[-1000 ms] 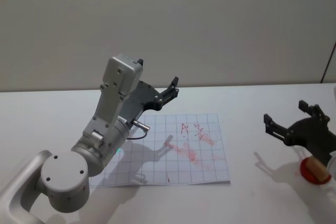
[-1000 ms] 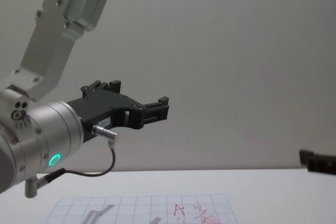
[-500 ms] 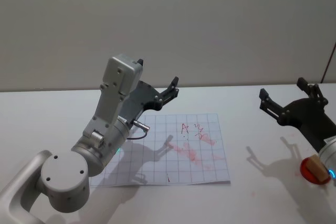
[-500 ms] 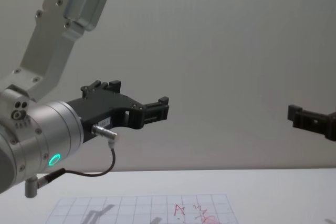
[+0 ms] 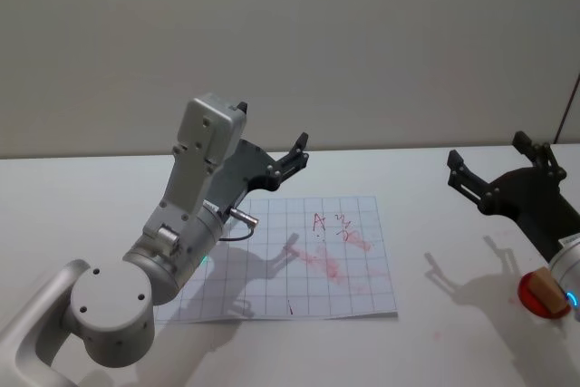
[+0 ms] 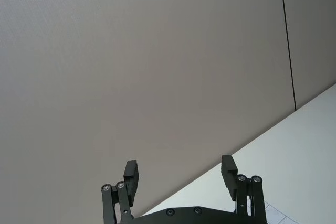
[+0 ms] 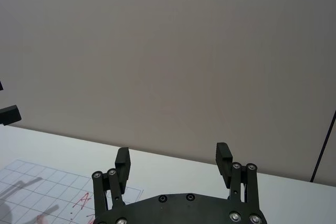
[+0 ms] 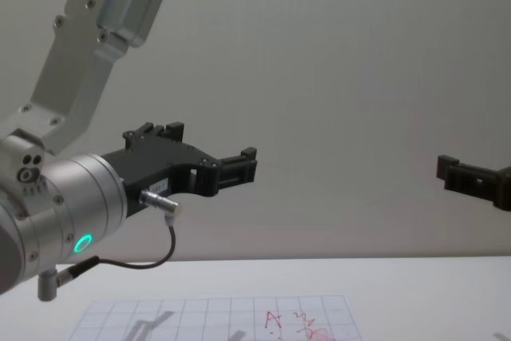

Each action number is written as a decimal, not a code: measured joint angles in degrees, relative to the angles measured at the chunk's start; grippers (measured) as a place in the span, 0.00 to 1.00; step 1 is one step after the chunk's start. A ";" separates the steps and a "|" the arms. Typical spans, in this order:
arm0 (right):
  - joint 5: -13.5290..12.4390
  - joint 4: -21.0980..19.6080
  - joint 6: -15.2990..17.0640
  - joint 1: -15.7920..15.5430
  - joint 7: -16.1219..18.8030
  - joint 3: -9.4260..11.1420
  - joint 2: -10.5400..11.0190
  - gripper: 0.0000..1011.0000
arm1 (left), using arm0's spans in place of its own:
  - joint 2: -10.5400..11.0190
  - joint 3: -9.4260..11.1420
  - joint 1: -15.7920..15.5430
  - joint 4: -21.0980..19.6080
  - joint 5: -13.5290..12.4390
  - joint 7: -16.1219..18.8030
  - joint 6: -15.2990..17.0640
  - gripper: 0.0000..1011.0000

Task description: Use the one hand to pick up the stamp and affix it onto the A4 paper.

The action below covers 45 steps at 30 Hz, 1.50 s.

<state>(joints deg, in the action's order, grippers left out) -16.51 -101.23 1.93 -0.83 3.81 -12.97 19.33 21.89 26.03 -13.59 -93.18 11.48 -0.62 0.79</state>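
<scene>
The stamp (image 5: pixel 546 289), a small tan block, stands on a red round pad (image 5: pixel 533 302) at the table's right edge. My right gripper (image 5: pixel 487 151) hangs open and empty above and behind it, well off the table; its jaws stand wide apart in the right wrist view (image 7: pixel 172 154), and one finger enters the chest view (image 8: pixel 457 172) from the right. The A4 paper (image 5: pixel 353 289), a gridded sheet with red marks, lies flat at the table's middle (image 8: pixel 200 313) (image 7: pixel 47 192). My left gripper (image 5: pixel 297 149) (image 8: pixel 247 157) is held open in the air above the paper's far left corner (image 6: pixel 179 164).
The bulky left arm (image 5: pixel 181 224) with its green ring light (image 8: pixel 81 243) and curled cable rises over the paper's left half. White table (image 5: pixel 453 333) lies between the paper and the red pad. A plain wall stands behind.
The right gripper has risen from low over the stamp and stayed open, and it has barely moved in the last half second. The stamp stays on its pad. The left arm is still.
</scene>
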 joint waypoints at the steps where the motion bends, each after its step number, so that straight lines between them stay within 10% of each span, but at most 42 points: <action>1: 0.00 0.00 0.00 0.00 0.01 0.01 0.00 0.99 | 0.00 0.00 0.00 0.00 0.00 0.00 0.00 0.99; 16: -4.36 -1.59 0.35 -2.32 1.52 3.43 4.33 0.99 | 0.00 0.00 0.00 0.00 0.00 0.00 0.00 0.99; 32: -10.98 -6.17 6.63 -11.66 3.21 7.92 11.74 0.99 | 0.00 0.00 0.00 0.00 0.00 0.00 0.00 0.99; 45: -10.51 -7.97 13.12 -17.22 3.28 9.57 15.91 0.99 | 0.00 0.00 0.00 0.00 0.00 0.00 0.00 0.99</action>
<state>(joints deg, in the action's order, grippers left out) -27.01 -109.20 15.05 -18.05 7.09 -3.40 35.24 21.89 26.03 -13.59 -93.18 11.48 -0.62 0.79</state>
